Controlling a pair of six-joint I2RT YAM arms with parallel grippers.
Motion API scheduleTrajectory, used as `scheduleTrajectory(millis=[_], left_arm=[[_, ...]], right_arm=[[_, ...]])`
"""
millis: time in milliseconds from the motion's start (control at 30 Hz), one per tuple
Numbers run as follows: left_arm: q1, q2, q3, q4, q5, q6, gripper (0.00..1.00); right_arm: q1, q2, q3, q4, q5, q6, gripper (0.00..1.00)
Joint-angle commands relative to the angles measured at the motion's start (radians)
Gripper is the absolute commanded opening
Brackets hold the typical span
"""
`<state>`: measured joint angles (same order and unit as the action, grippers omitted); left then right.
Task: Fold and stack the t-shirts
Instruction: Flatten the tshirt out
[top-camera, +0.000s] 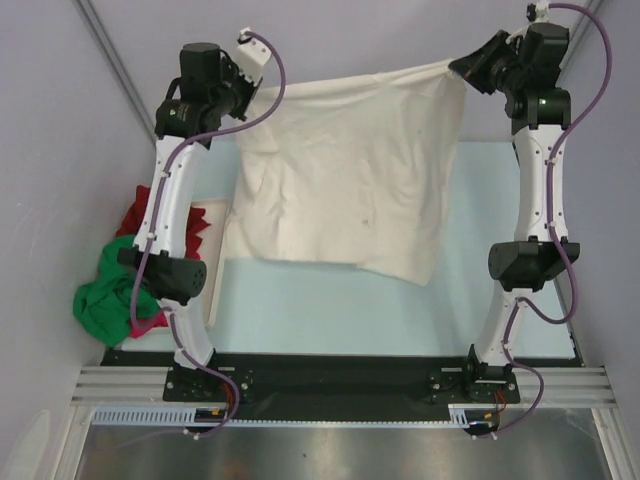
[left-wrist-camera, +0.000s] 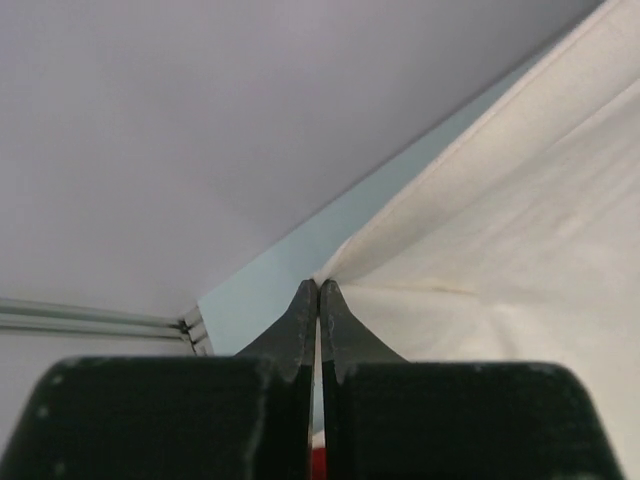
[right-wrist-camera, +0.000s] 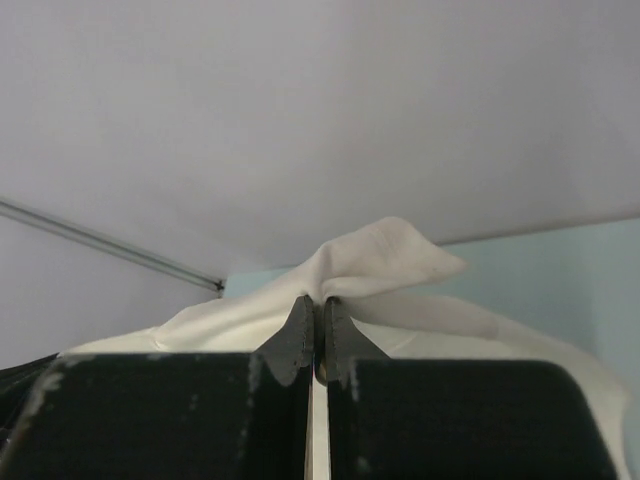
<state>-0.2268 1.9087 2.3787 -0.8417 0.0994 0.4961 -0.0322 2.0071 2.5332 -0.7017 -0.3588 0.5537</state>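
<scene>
The cream-white t-shirt (top-camera: 350, 170) hangs spread between my two grippers, lifted over the far half of the table. My left gripper (top-camera: 243, 95) is shut on its left upper corner; the cloth (left-wrist-camera: 500, 250) runs out from the fingertips in the left wrist view. My right gripper (top-camera: 462, 68) is shut on its right upper corner, where the cloth (right-wrist-camera: 385, 265) bunches over the fingertips in the right wrist view. The dark red t-shirt (top-camera: 137, 222), the bright green t-shirt (top-camera: 105, 295) and a magenta-pink t-shirt (top-camera: 147, 322) lie heaped at the left edge.
A flat white tray (top-camera: 216, 290) lies on the left part of the pale blue table (top-camera: 330, 310), partly under the hanging shirt. Grey walls close in on both sides. A black rail (top-camera: 330, 375) runs along the near edge.
</scene>
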Motion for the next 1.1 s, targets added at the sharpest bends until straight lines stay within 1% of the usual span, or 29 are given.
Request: scheduleTrajectory(millis=[0,67,100,167,233,267,300,333,367,400,433,467,500,533,567,600,633,667,700,733,767,800,833,867,900,933,967,1033,1067], left_arm=[[0.026,-0.065,0.185,0.044,-0.084,-0.002,0.00],[0.026,-0.098,0.107,0.087,-0.084,0.005,0.00],[0.024,-0.118,0.074,0.098,-0.079,0.013,0.00],[0.023,-0.177,-0.039,0.122,-0.058,0.019,0.00],[0.023,-0.227,-0.116,0.138,-0.035,0.033,0.00],[0.021,-0.241,-0.197,0.141,-0.026,0.038,0.00],[0.021,-0.255,-0.243,0.148,-0.017,0.038,0.00],[0.020,-0.275,-0.290,0.156,0.000,0.041,0.01],[0.018,-0.310,-0.402,0.159,0.057,0.045,0.00],[0.014,-0.335,-0.468,0.170,0.081,0.059,0.00],[0.006,-0.359,-0.539,0.197,0.098,0.073,0.00],[-0.023,-0.405,-0.690,0.217,0.109,0.088,0.00],[-0.045,-0.424,-0.767,0.237,0.096,0.123,0.00],[-0.069,-0.437,-0.839,0.262,0.086,0.146,0.00],[-0.121,-0.456,-0.969,0.271,0.079,0.169,0.00],[-0.146,-0.458,-1.025,0.276,0.069,0.203,0.00],[-0.169,-0.455,-1.077,0.283,0.069,0.214,0.01],[-0.199,-0.450,-1.163,0.288,0.069,0.217,0.00],[-0.212,-0.426,-1.196,0.294,0.069,0.219,0.00],[-0.218,-0.410,-1.226,0.305,0.063,0.217,0.00],[-0.221,-0.396,-1.271,0.309,0.062,0.216,0.00],[-0.221,-0.363,-1.288,0.312,0.060,0.214,0.00],[-0.221,-0.349,-1.302,0.313,0.059,0.213,0.00],[-0.223,-0.335,-1.323,0.309,0.066,0.211,0.02],[-0.227,-0.329,-1.332,0.303,0.077,0.219,0.05],[-0.229,-0.317,-1.340,0.285,0.104,0.225,0.11],[-0.236,-0.315,-1.351,0.267,0.124,0.235,0.31],[-0.238,-0.341,-1.351,0.195,0.180,0.283,0.46],[-0.233,-0.358,-1.348,0.170,0.215,0.298,0.60]], right_arm=[[-0.057,-0.080,0.144,0.201,-0.002,0.103,0.00],[-0.081,-0.125,0.038,0.275,-0.009,0.126,0.00],[-0.086,-0.154,0.020,0.298,-0.006,0.120,0.00],[-0.090,-0.179,-0.016,0.266,-0.005,0.074,0.00],[-0.090,-0.224,-0.077,0.246,-0.038,0.042,0.00],[-0.090,-0.244,-0.184,0.226,-0.046,0.007,0.00],[-0.089,-0.275,-0.247,0.217,-0.051,-0.012,0.00],[-0.089,-0.339,-0.319,0.208,-0.046,-0.033,0.00],[-0.084,-0.385,-0.418,0.209,-0.036,-0.056,0.00],[-0.083,-0.428,-0.617,0.218,-0.023,-0.061,0.00],[-0.080,-0.524,-0.745,0.237,-0.003,-0.063,0.00],[-0.074,-0.568,-0.851,0.273,0.004,-0.063,0.00],[-0.068,-0.609,-1.060,0.287,0.017,-0.055,0.00],[-0.061,-0.654,-1.150,0.300,0.052,-0.051,0.00],[-0.055,-0.716,-1.232,0.323,0.064,-0.046,0.00],[-0.034,-0.746,-1.320,0.327,0.084,-0.040,0.00],[-0.025,-0.767,-1.450,0.327,0.099,-0.037,0.00],[-0.014,-0.795,-1.522,0.326,0.115,-0.034,0.00],[-0.008,-0.800,-1.575,0.315,0.132,-0.026,0.00],[-0.009,-0.806,-1.678,0.308,0.159,-0.008,0.00],[-0.014,-0.815,-1.720,0.307,0.170,0.000,0.00],[-0.026,-0.818,-1.758,0.307,0.187,0.015,0.02],[-0.032,-0.826,-1.798,0.315,0.190,0.040,0.10],[-0.037,-0.832,-1.856,0.333,0.192,0.055,0.11],[-0.043,-0.847,-1.883,0.341,0.196,0.063,0.14],[-0.054,-0.854,-1.898,0.341,0.204,0.072,0.30],[-0.064,-0.860,-1.915,0.338,0.214,0.081,0.39],[-0.098,-0.887,-1.910,0.317,0.256,0.084,0.52],[-0.109,-0.899,-1.904,0.295,0.271,0.077,0.54]])
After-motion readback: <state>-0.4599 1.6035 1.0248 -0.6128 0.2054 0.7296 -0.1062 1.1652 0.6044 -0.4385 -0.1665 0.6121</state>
